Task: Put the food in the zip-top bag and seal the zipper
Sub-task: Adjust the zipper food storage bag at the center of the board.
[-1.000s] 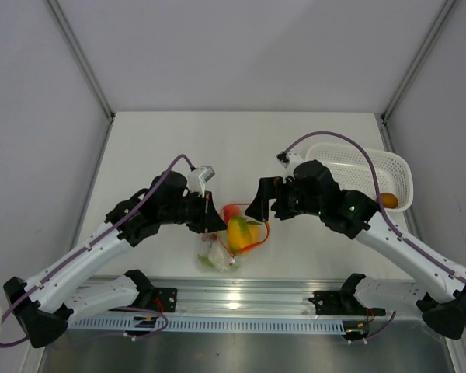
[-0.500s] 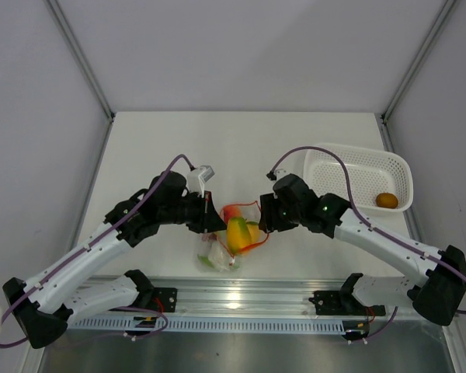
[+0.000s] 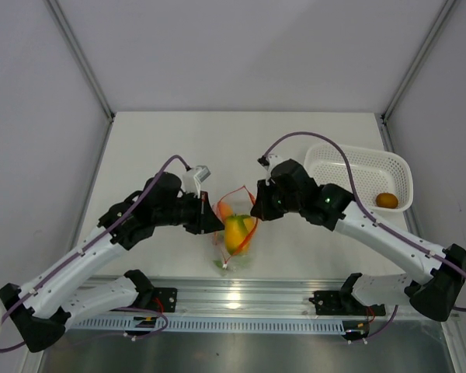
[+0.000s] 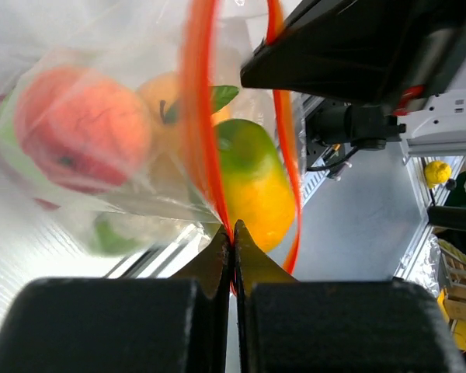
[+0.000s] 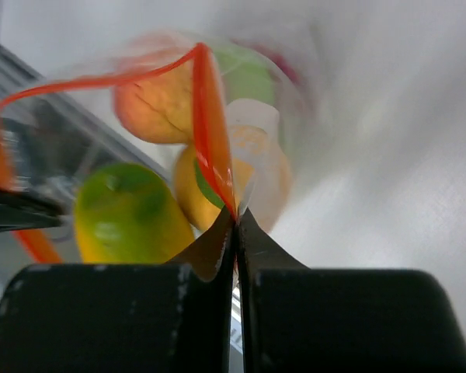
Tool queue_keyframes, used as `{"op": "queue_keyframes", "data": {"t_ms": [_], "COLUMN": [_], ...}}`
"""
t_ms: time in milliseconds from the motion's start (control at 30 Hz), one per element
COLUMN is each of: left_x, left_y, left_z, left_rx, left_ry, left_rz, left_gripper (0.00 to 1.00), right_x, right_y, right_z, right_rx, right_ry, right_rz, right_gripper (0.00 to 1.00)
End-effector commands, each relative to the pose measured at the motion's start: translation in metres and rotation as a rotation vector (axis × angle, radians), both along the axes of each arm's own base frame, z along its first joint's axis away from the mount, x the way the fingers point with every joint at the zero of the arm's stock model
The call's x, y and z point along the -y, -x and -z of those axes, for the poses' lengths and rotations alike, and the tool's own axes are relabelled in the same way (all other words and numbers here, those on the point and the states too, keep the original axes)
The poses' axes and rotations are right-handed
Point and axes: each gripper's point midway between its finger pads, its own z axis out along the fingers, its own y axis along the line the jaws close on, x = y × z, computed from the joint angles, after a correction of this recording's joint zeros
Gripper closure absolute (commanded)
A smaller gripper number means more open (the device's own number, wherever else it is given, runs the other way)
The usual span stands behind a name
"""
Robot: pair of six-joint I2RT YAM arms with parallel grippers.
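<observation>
The clear crinkly zip-top bag (image 3: pixel 231 250) hangs between the two arms just above the near middle of the white table (image 3: pixel 163 148); whether its bottom rests on the surface I cannot tell. The left gripper (image 4: pixel 231 237) has its fingers pressed together on the left side of the open red-orange zipper strip (image 4: pixel 198 116), partway along it. The right gripper (image 5: pixel 234 221) pinches the opposite side the same way.

Most of the loading looks done. A green-and-yellow toy fruit (image 4: pixel 252 183), a pinkish-red toy fruit (image 4: pixel 81 128) and several more pieces sit inside the plastic. One small orange-brown toy piece (image 3: pixel 386 200) lies in the white perforated plastic basket (image 3: pixel 357 167) at the far right, well apart from the bag, so the filling may be one item short.

The sealing is not yet done: the two halves of the strip bow apart in an open loop over the fruit. They remain to be drawn straight and pressed shut along the whole mouth.

No brand, label or readable writing shows on the bag, the toys or the basket.
</observation>
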Motion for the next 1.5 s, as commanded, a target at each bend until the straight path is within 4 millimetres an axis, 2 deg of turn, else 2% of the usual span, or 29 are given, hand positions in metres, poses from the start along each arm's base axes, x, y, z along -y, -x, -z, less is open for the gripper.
{"op": "queue_keyframes", "data": {"t_ms": [0,33,100,200,300,333,367,433,467,533,567,600,667,700,733,767,800,867,900,967,1033,1067,1133,1233,1267,1300,1333,1400,1467], "left_x": [-0.004,-0.006,-0.015,-0.022,-0.021,-0.019,-0.021,-0.019,-0.023,-0.027,-0.028,-0.029,-0.031,-0.033,-0.036,-0.037,-0.038,-0.041,-0.040,-0.039,-0.034,-0.034,-0.032,-0.033,-0.032,-0.033,-0.034,-0.037,-0.038], "left_y": [0.005,0.008,0.014,0.012,0.009,0.009,0.010,0.006,0.004,0.002,-0.002,-0.002,-0.001,0.001,0.004,0.006,0.008,0.012,0.011,0.010,0.009,0.007,0.005,0.006,0.006,0.007,0.008,0.009,0.008], "left_z": [-0.055,-0.068,-0.079,-0.074,-0.027,-0.017,0.012,0.026,0.044,0.052,0.040,0.034,-0.009,-0.019,-0.042,-0.051,-0.069,-0.073,-0.066,-0.045,-0.008,0.008,0.023,0.018,-0.004,-0.013,-0.030,-0.053,-0.053], "left_rx": [0.088,0.110,0.135,0.152,0.074,0.057,0.003,-0.007,-0.031,-0.043,-0.016,-0.007,0.058,0.074,0.113,0.126,0.152,0.158,0.149,0.111,0.046,0.023,0.003,0.000,0.035,0.051,0.088,0.137,0.136], "left_ry": [0.116,0.139,0.151,0.133,0.070,0.066,0.027,0.015,-0.024,-0.067,-0.060,-0.059,-0.006,0.011,0.050,0.066,0.097,0.108,0.098,0.065,0.020,-0.002,-0.024,-0.028,0.012,0.028,0.058,0.084,0.068], "left_rz": [-0.007,-0.009,-0.020,-0.051,-0.064,-0.066,-0.079,-0.092,-0.113,-0.123,-0.134,-0.132,-0.129,-0.131,-0.133,-0.130,-0.131,-0.130,-0.128,-0.131,-0.123,-0.129,-0.133,-0.130,-0.124,-0.124,-0.123,-0.123,-0.123], "left_gripper": [0.99,0.99,0.99,0.99,0.99,0.99,0.99,0.99,1.00,0.99,0.99,1.00,0.99,0.99,0.99,0.99,1.00,1.00,0.99,0.99,0.99,0.99,1.00,0.99,0.99,0.99,1.00,1.00,1.00], "right_x": [-0.032,-0.037,-0.041,-0.044,-0.045,-0.044,-0.044,-0.041,-0.040,-0.036,-0.036,-0.037,-0.036,-0.037,-0.034,-0.034,-0.034,-0.032,-0.033,-0.034,-0.036,-0.037,-0.038,-0.037,-0.039,-0.039,-0.040,-0.040,-0.038], "right_y": [0.000,0.002,0.010,0.013,0.014,0.014,0.015,0.014,0.013,0.012,0.011,0.009,0.010,0.010,0.013,0.014,0.015,0.018,0.019,0.018,0.017,0.017,0.014,0.012,0.012,0.014,0.015,0.016,0.014], "right_z": [-0.079,-0.099,-0.112,-0.104,-0.066,-0.056,-0.039,-0.027,-0.023,-0.025,-0.032,-0.051,-0.073,-0.090,-0.100,-0.106,-0.112,-0.119,-0.118,-0.102,-0.090,-0.074,-0.064,-0.062,-0.071,-0.078,-0.084,-0.094,-0.095], "right_rx": [0.086,0.113,0.121,0.085,0.022,0.006,-0.014,-0.023,-0.026,-0.019,-0.006,0.029,0.057,0.082,0.091,0.098,0.103,0.110,0.105,0.081,0.065,0.041,0.026,0.019,0.038,0.048,0.059,0.089,0.098], "right_ry": [-0.178,-0.213,-0.238,-0.250,-0.186,-0.171,-0.156,-0.141,-0.131,-0.108,-0.113,-0.137,-0.165,-0.194,-0.213,-0.226,-0.241,-0.268,-0.269,-0.252,-0.239,-0.217,-0.208,-0.187,-0.199,-0.215,-0.228,-0.242,-0.232], "right_rz": [-0.070,-0.082,-0.094,-0.095,-0.084,-0.080,-0.074,-0.058,-0.051,-0.052,-0.052,-0.059,-0.068,-0.072,-0.078,-0.083,-0.085,-0.084,-0.087,-0.084,-0.084,-0.087,-0.081,-0.083,-0.097,-0.114,-0.122,-0.140,-0.140], "right_gripper": [1.00,1.00,1.00,1.00,1.00,1.00,1.00,1.00,1.00,1.00,1.00,1.00,1.00,1.00,1.00,1.00,1.00,1.00,1.00,1.00,1.00,1.00,1.00,1.00,1.00,1.00,1.00,0.90,0.80]}}
